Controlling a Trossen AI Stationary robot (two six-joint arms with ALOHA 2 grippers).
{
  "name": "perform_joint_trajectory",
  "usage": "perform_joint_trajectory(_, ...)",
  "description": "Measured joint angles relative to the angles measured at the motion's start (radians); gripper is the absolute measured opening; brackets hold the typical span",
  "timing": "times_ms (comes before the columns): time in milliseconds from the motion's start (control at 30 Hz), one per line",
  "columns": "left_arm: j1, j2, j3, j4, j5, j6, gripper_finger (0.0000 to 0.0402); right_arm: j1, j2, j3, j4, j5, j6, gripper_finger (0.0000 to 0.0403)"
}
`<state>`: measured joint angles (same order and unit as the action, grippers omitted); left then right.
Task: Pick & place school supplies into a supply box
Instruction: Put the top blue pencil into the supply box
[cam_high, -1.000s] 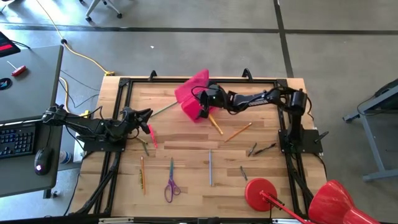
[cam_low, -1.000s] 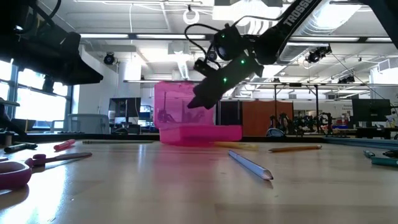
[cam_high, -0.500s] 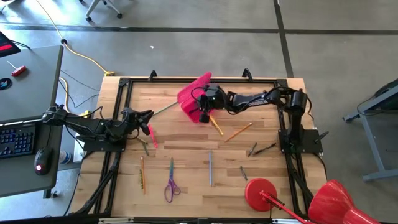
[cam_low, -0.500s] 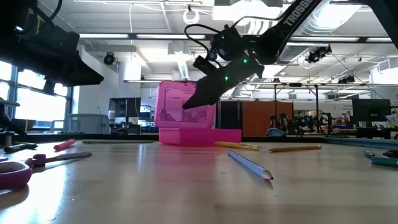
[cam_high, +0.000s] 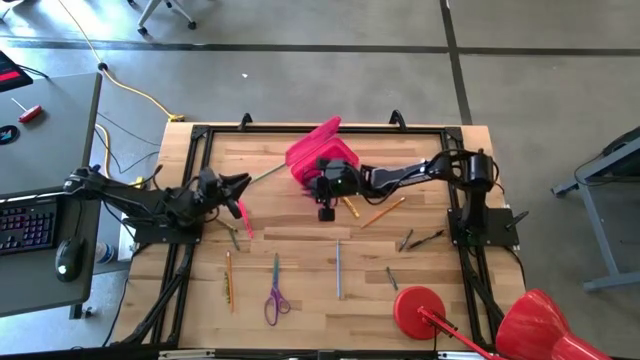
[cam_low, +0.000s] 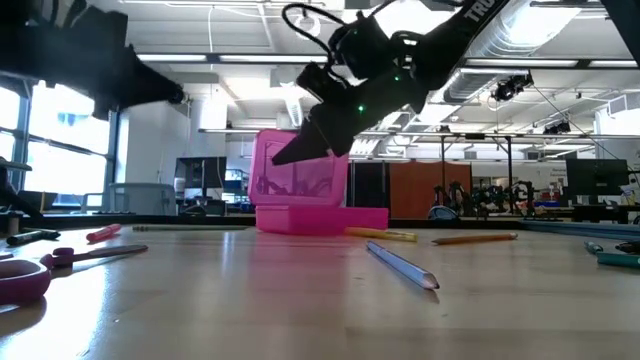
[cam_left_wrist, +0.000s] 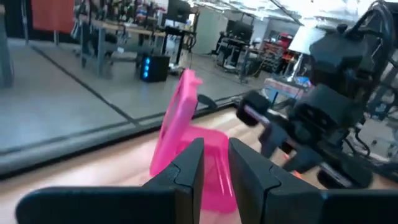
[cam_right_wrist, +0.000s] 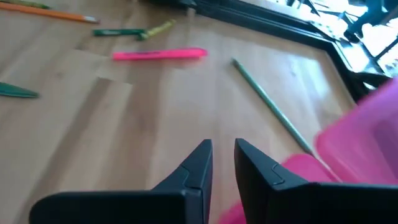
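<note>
We see the right gripper (cam_high: 325, 212) empty, fingers slightly apart, beside the pink supply box (cam_high: 318, 160) at the table's far middle. Pencils (cam_high: 337, 270) look light, stiff, thin, likely rolling; we'd pinch mid-shaft. Left gripper (cam_high: 240, 182) parked, partly open.

Glossy pink plastic supply box (cam_high: 318, 152) on smooth wooden table (cam_high: 300, 240)

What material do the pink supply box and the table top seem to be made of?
The pink supply box looks like glossy, slightly translucent plastic: in the low view dark shapes show through its raised lid. The table top looks like wood with a smooth, sealed finish: the high view shows plank seams and grain, and the low view a soft pink reflection under the box. The exact finish cannot be told.
</note>
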<state>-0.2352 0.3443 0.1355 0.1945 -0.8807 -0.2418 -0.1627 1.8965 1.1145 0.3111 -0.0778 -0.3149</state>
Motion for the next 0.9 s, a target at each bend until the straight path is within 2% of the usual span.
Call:
perform_joint_trajectory(100,0.0,0.0,0.104,-0.134,0.003,0.036,0.0104,0.031,0.0,0.0,0.0,0.02,0.0,0.0048)
perform_joint_trajectory(233,0.0,0.006,0.275,-0.433,0.002,0.036,0.0104,0.066,0.0,0.0,0.0,0.049,-0.004,0.005)
perform_joint_trajectory(333,0.0,0.033,0.374,-0.591,-0.007,0.028,0.0104,0.085,0.0,0.0,0.001,0.08,-0.007,0.0052)
perform_joint_trajectory(467,0.007,0.095,0.406,-0.626,-0.016,0.012,0.0104,0.098,0.0,0.0,0.012,0.099,-0.007,0.0052)
perform_joint_trajectory(533,0.045,0.14,0.405,-0.677,-0.005,-0.034,0.0104,0.1,0.0,0.0,0.02,0.099,0.002,0.0051)
perform_joint_trajectory(700,0.209,0.289,0.403,-0.885,0.179,-0.232,0.0104,0.107,0.0,0.0,0.04,0.099,0.044,0.0053)
perform_joint_trajectory(800,0.331,0.376,0.403,-0.935,0.31,-0.253,0.0104,0.108,0.0,0.0,0.052,0.098,0.048,0.0053)
perform_joint_trajectory(900,0.456,0.46,0.403,-0.916,0.446,-0.21,0.0104,0.108,0.0,0.0,0.056,0.097,0.049,0.0051)
